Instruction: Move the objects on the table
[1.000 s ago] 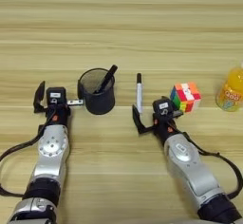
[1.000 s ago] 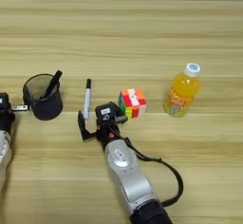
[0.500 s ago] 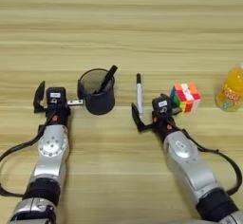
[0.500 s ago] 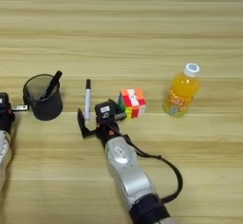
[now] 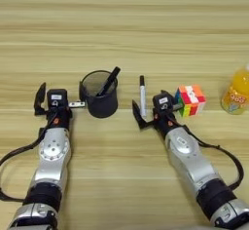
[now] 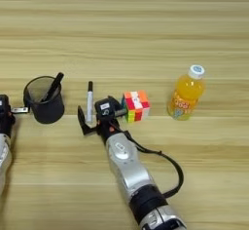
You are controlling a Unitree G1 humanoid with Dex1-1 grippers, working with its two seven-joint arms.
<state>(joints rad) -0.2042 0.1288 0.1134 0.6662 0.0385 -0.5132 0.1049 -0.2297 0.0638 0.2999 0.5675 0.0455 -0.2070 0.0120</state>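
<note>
Near the table's [image 5: 124, 34] middle, the right gripper has edged slightly forward and toward the marker over the last second: it is still spread between marker [image 5: 142, 95] and cube [image 5: 190, 100], gripping neither. Left gripper [image 5: 58, 103] idles, spread, beside the cup [image 5: 99, 94] holding the pen [image 5: 108, 81]; bottle [image 6: 186, 93] stands toward the right edge.

I count one juice bottle [image 6: 186, 93], one puzzle cube [image 6: 135, 105], one marker [image 5: 142, 95], one pen [image 5: 108, 81], one mesh cup [image 5: 99, 100], two grippers.
</note>
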